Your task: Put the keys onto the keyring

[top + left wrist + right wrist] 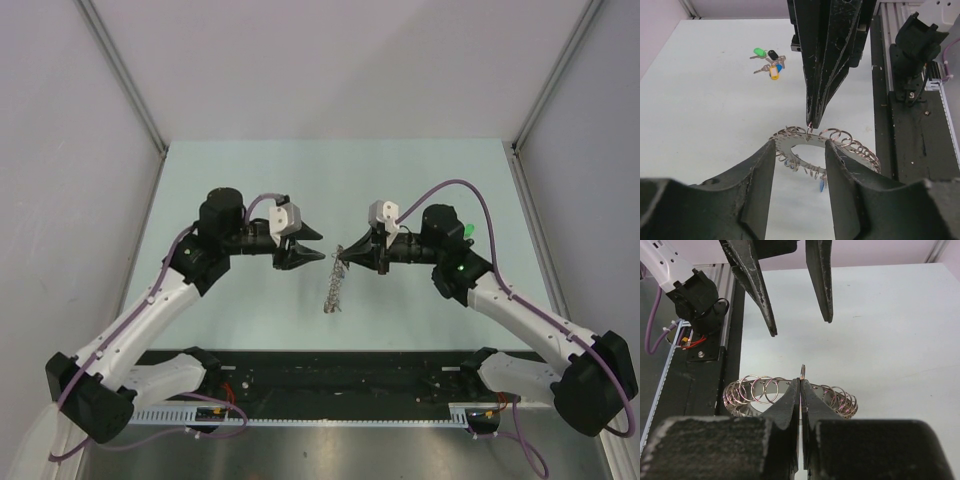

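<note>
The keyring (852,150) is a flat grey metal ring edged with many small wire loops, and it hangs in the air above the table. My right gripper (801,382) is shut on one small loop (802,372) at its top edge. From above, the keyring (334,290) dangles below the right gripper (340,256). My left gripper (801,147) faces it a short way off, open, with nothing between its fingers (826,295). A small blue key (821,186) hangs under the keyring. More keys (769,62), with green, black, yellow and blue caps, lie bunched on the table farther off.
A black rail with wiring and arm mounts (330,375) runs along the near table edge, seen also as the black rail (910,115). Grey walls (80,120) close in the pale green tabletop (400,170) on three sides.
</note>
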`<control>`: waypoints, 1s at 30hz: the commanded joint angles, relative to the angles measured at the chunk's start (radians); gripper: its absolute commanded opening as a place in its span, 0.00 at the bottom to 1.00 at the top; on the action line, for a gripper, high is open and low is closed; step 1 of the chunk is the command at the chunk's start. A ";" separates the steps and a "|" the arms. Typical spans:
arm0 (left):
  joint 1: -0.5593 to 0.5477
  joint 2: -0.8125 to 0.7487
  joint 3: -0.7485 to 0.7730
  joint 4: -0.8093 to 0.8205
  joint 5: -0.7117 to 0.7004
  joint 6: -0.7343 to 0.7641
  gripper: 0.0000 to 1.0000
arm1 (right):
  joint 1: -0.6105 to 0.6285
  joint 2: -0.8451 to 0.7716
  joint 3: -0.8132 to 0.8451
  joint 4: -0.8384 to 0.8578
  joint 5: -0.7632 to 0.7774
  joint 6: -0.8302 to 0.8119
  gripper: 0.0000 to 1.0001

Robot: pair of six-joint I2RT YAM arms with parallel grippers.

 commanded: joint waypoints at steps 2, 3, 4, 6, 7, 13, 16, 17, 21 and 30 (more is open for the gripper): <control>-0.036 0.017 0.035 -0.026 0.034 0.112 0.46 | 0.023 -0.033 0.063 0.032 -0.023 0.002 0.00; -0.039 0.023 0.038 -0.037 0.033 0.112 0.45 | 0.024 -0.033 0.063 0.034 -0.023 0.002 0.00; -0.046 0.028 0.043 -0.041 0.030 0.112 0.45 | 0.027 -0.033 0.066 0.034 -0.023 0.002 0.00; -0.050 0.043 0.046 -0.052 0.019 0.118 0.44 | 0.033 -0.035 0.067 0.038 -0.023 0.003 0.00; -0.053 0.046 0.046 -0.052 0.014 0.120 0.44 | 0.035 -0.035 0.067 0.038 -0.021 0.006 0.00; -0.062 0.068 0.044 -0.070 0.028 0.132 0.40 | 0.055 -0.027 0.068 0.052 -0.015 0.010 0.00; -0.067 0.080 0.046 -0.084 0.028 0.138 0.34 | 0.058 -0.025 0.068 0.058 -0.015 0.013 0.00; -0.067 0.082 0.046 -0.086 0.028 0.140 0.33 | 0.059 -0.024 0.067 0.060 -0.015 0.013 0.00; -0.070 0.085 0.046 -0.097 0.036 0.146 0.23 | 0.059 -0.024 0.067 0.061 -0.016 0.013 0.00; -0.069 0.088 0.043 -0.080 0.092 0.130 0.04 | 0.061 -0.010 0.067 0.042 -0.020 0.005 0.00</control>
